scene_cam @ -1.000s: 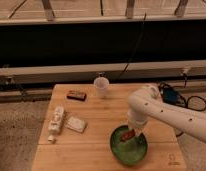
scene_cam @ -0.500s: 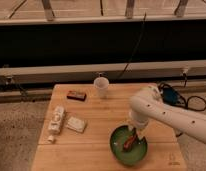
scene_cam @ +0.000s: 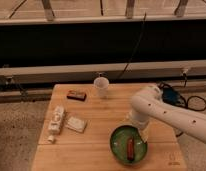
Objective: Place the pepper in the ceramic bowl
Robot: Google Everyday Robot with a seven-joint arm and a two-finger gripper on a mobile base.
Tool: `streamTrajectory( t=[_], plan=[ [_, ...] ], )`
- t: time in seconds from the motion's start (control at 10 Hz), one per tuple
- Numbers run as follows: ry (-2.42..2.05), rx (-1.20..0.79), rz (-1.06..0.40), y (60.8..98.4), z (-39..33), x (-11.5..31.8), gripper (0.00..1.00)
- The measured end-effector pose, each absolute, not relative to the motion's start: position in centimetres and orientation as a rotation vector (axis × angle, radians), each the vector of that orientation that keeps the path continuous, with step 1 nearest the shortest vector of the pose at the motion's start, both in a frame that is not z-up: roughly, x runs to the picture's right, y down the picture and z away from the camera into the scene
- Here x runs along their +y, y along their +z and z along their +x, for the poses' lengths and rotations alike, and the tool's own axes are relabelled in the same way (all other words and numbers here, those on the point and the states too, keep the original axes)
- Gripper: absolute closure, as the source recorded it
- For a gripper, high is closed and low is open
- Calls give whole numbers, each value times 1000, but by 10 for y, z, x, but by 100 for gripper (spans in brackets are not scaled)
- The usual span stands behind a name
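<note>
Pepper is sitting inside the ceramic bowl, lying lengthwise a bit right of the bowl's middle, a small dark red-brown tapered thing against glossy green glaze with a darker rim. The bowl is round, wide and shallow, and it's the landmark for everything else. It rests on a pale wooden surface with a visible plank grain, close to the near edge. The gripper is right at the bowl's right rim, just up and right of the pepper, hanging off a smooth, rounded white arm that comes in from the right side; honestly I cannot tell whether the jaws are open or closed, since they blur into the rim there, and I can't say if they touch the bowl either. Up and left of the bowl, well apart, stands a small white cup, upright, slightly flared toward the top. Further left of that, still behind the bowl, lies a flat dark brown rectangular block. Left of the bowl there's a flat, squarish white packet, and just beyond it a longer white object lying on its side near the surface's left edge, with a tiny white bit below it. Behind all of it runs a dark wall with pale horizontal rails, and a black cable drops down toward the back of the surface.
</note>
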State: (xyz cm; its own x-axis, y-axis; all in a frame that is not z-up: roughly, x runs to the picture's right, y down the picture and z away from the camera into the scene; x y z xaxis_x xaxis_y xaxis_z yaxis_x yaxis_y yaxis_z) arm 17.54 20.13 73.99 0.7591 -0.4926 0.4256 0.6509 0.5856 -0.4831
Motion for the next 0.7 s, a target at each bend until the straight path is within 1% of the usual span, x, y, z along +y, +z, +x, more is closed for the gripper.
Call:
streamTrajectory(
  t=[0.7],
  plan=[
    [-680, -274, -664, 741, 176, 202, 20]
  ],
)
